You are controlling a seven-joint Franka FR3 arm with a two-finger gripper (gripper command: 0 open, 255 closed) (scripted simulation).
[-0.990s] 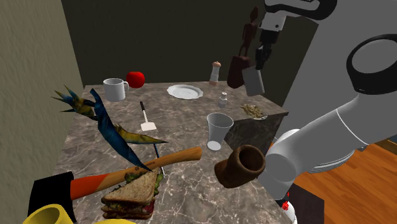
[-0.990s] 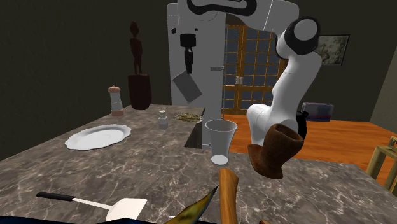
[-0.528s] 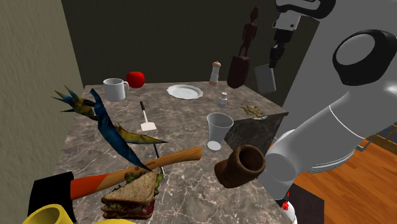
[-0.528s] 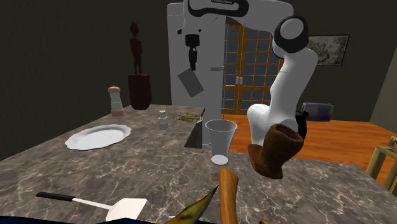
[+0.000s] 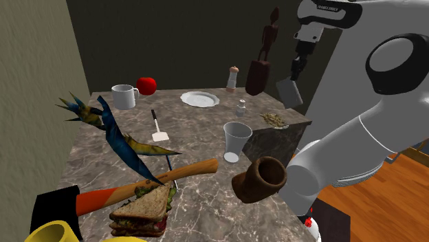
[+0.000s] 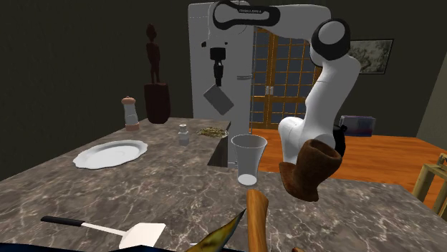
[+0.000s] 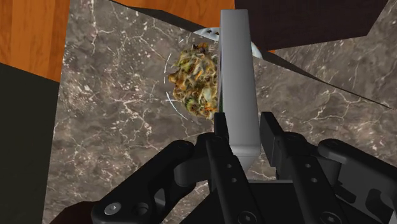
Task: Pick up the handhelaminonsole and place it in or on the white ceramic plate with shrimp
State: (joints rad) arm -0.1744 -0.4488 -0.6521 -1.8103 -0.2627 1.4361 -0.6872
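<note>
Two black fingers of the hand (image 7: 245, 130) clamp the short end of a plain grey slab, the handheld console (image 7: 238, 83). In the wrist view it runs straight out from the hand. Beside its far half lies the plate with shrimp (image 7: 172, 95), a heap of orange and green food flat on the worktop (image 7: 114, 127) below.

The shoulder view adds height. The hand (image 5: 295, 74) hangs high over the worktop's far corner, and the console (image 5: 289, 91) dangles tilted, well above the shrimp plate (image 5: 275, 120). The second exterior view shows the console (image 6: 218, 99) in the air, with the shrimp plate (image 6: 212, 132) low behind a small shaker (image 6: 183, 134).

The worktop is dark veined marble. Dim walls close it in, an orange wooden floor (image 5: 385, 199) lies beside it, and a glazed door (image 6: 279, 79) stands behind the arm.

In the shoulder view an empty white plate (image 5: 200, 99), a pepper mill (image 5: 233, 79) and a dark carved figure (image 5: 261, 62) stand near the shrimp plate. A white mug (image 5: 124, 96) and a red apple (image 5: 146, 85) sit farther along. Nearer are a glass tumbler (image 5: 237, 141), a spatula (image 5: 158, 126), an axe (image 5: 137, 185), a sandwich (image 5: 143, 212) and a brown hollow thing (image 5: 259, 179), perhaps a boot. The worktop's dark side drops away just in front of the shrimp plate.
</note>
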